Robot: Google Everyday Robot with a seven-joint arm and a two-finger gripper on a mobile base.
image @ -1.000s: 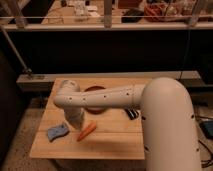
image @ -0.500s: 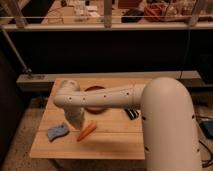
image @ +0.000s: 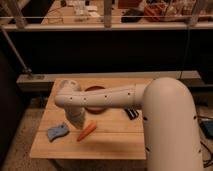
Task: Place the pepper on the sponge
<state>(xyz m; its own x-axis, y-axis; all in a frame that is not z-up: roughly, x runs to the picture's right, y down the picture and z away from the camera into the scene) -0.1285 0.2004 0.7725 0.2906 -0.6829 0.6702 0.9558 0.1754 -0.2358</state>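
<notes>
The pincer (image: 76, 123) is flanked by a wavy light-blue sponge (image: 57, 131) at eight o'clock and a slim orange-red pepper (image: 86, 131) at four, seemingly untouched. Its state cannot be told.

Matt wooden table (image: 116, 138), smooth plastic end effector (image: 76, 121) just above it

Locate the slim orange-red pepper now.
In the camera view, the slim orange-red pepper lies front-left on the wooden table, just right of the light-blue wavy sponge; the gripper hangs between them, slightly behind.
</notes>
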